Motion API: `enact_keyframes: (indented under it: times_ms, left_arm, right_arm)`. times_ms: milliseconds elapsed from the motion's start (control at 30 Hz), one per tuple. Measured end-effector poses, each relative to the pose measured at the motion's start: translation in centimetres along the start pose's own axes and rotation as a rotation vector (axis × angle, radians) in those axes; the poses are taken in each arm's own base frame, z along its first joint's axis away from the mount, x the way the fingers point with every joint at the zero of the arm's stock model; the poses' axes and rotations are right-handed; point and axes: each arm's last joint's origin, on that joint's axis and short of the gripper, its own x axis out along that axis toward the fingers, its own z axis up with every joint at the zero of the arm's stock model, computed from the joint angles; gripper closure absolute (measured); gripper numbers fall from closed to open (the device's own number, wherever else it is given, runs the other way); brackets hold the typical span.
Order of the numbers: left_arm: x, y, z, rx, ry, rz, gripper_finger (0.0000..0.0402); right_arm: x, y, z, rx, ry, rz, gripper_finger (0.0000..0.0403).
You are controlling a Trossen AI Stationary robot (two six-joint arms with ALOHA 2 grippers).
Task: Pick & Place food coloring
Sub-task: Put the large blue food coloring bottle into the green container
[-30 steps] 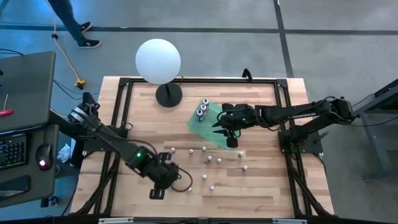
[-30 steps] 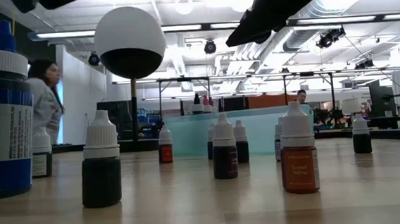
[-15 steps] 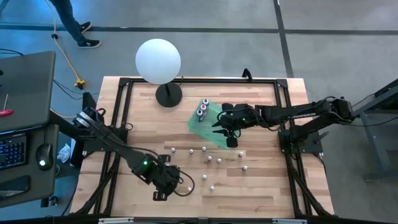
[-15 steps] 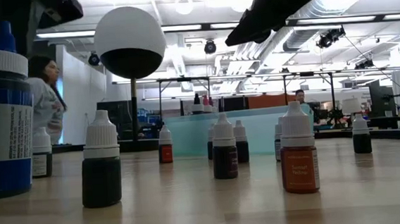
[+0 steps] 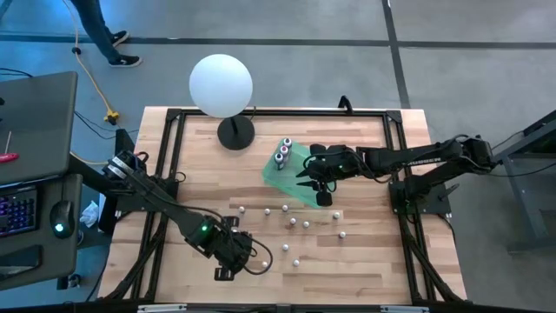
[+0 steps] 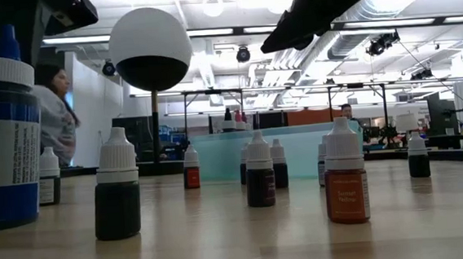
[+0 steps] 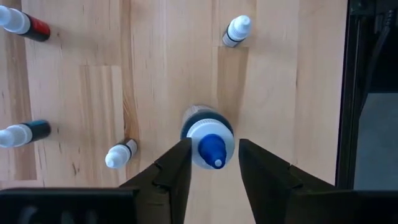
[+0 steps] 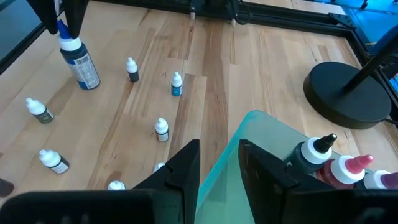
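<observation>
A larger food coloring bottle with a blue tip and white cap (image 7: 209,144) stands upright on the wood table near its near edge. My left gripper (image 7: 214,142) points down over it, open, with one finger on each side of the cap; it also shows in the high view (image 5: 249,259). Several tiny white-capped bottles (image 5: 295,223) stand scattered at mid-table. My right gripper (image 8: 219,155) hangs open with nothing between its fingers, above the near edge of the green tray (image 5: 291,178). Three larger bottles (image 8: 339,163) stand on that tray. My left gripper comes at the blue-tipped bottle from above, its fingers (image 7: 180,158) flanking the white cap (image 7: 194,134). A thin gap shows at one finger. The other overlaps the cap's rim in the picture, so I cannot tell whether it touches. The bottle stands on the table.
A big white ball (image 5: 221,84) on a black stand sits at the table's far left. Small bottles (image 7: 120,154) stand close around the blue-tipped one. A black frame (image 5: 278,111) runs around the table. A person shows in the room behind (image 6: 55,117).
My left gripper has come down and gone a little toward the table's right edge, over the blue-tipped bottle, then kept still. In the low view it has sunk into the picture's top left. The bottles have not moved.
</observation>
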Motion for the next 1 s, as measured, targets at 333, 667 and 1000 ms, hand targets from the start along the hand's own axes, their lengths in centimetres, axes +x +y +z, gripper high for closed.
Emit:
enact_keyframes:
  times_ms: [333,667,1000]
  left_arm:
    - [-0.1,0.1,0.0,0.005,-0.007,0.007,0.0375]
    - [-1.8,3.7,1.8,-0.016,0.029,0.101,0.0371]
    - [-7.8,14.1,7.6,0.03,-0.053,0.146,0.0373]
  right_arm:
    - [0.0,0.0,0.0,0.0,0.0,0.0,0.03]
    - [0.0,-0.1,0.5,-0.003,-0.048,-0.006,0.0299]
    - [0.0,-0.1,0.5,-0.003,-0.049,-0.006,0.03]
